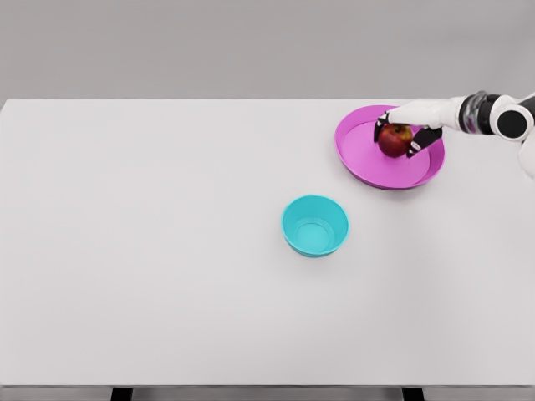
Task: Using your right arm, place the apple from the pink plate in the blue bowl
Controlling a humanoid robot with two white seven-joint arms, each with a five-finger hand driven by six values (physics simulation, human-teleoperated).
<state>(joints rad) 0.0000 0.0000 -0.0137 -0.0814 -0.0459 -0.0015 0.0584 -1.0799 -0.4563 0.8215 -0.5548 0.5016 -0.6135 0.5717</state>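
Sitting nearest on the white table [167,251], a little right of the middle, the blue bowl [315,225] stands upright with its inside bare. Farther back and to the right lies the pink plate [368,154], a little apart from the bowl and close to the table's far edge, its near rim looking slightly lower than its far rim. The red apple [394,140] rests on the plate, toward its far side. The right hand [410,125] reaches in from the picture's right edge on its white arm, and its dark-tipped fingers [422,142] are curled round the apple from above and on both sides, grasping it while it still sits on the plate. Only this one arm shows anywhere in the head view.
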